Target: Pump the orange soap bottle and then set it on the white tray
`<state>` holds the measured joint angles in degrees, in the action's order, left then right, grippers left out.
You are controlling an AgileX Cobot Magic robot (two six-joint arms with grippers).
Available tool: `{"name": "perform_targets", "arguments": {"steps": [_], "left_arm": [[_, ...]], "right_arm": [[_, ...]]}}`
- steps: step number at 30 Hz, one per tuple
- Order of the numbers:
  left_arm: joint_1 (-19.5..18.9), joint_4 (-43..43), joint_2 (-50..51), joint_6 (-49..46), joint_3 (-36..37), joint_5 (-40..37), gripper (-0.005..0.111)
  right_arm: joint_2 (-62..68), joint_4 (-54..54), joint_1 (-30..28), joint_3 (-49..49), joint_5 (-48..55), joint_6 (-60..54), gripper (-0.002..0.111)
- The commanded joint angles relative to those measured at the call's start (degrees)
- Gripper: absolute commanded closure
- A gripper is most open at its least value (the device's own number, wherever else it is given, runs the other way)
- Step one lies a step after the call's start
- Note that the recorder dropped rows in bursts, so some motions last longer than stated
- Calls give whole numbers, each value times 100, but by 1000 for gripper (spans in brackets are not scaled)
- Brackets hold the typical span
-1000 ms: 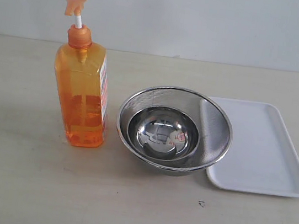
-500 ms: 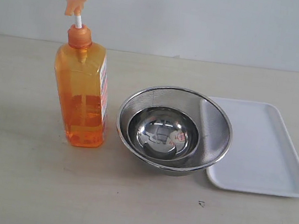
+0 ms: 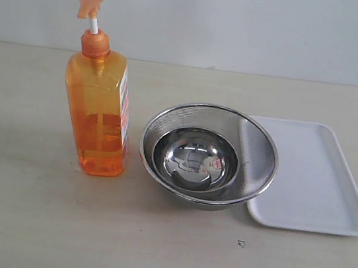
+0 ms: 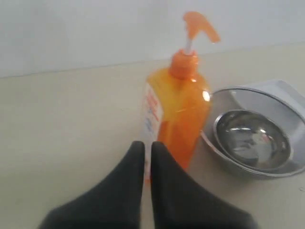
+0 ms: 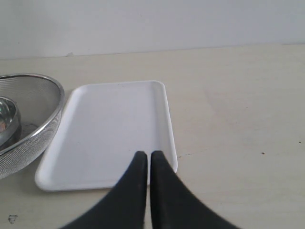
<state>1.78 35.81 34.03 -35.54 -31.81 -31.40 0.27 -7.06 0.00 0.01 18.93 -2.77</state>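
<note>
The left claw [image 4: 147,145] and right claw [image 5: 147,154] stay clenched and empty, and we see nothing has shifted: the orange soap bottle [image 3: 96,119] stands unpumped on the worktop [image 3: 33,220], well apart from the white tray [image 3: 318,187], so the task has yet to begin.

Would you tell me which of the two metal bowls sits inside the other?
The smaller, solid shiny bowl; it nests within the wider mesh bowl.
</note>
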Motion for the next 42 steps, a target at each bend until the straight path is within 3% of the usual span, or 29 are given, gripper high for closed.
{"name": "perform_targets", "arguments": {"steps": [1, 19, 22, 28, 31, 42], "left_arm": [[-17, 1279, 329, -1396, -41, -349, 102], [-17, 1471, 1037, -1469, -41, -312, 102], [-17, 1480, 1063, -1469, -41, -299, 90], [-17, 1848, 1063, -1485, -41, -167, 40], [-17, 2198, 1063, -1485, -41, -96, 22], [-17, 2369, 1063, -1485, -41, -234, 18]], "right_arm": [[-27, 14, 0, -1, -34, -28, 108], [-27, 14, 0, -1, -45, -28, 108], [-27, 14, 0, -1, -45, -28, 108], [-27, 14, 0, -1, -45, -28, 108], [-27, 14, 0, -1, -45, -28, 108], [-27, 14, 0, -1, -45, -28, 108]]}}
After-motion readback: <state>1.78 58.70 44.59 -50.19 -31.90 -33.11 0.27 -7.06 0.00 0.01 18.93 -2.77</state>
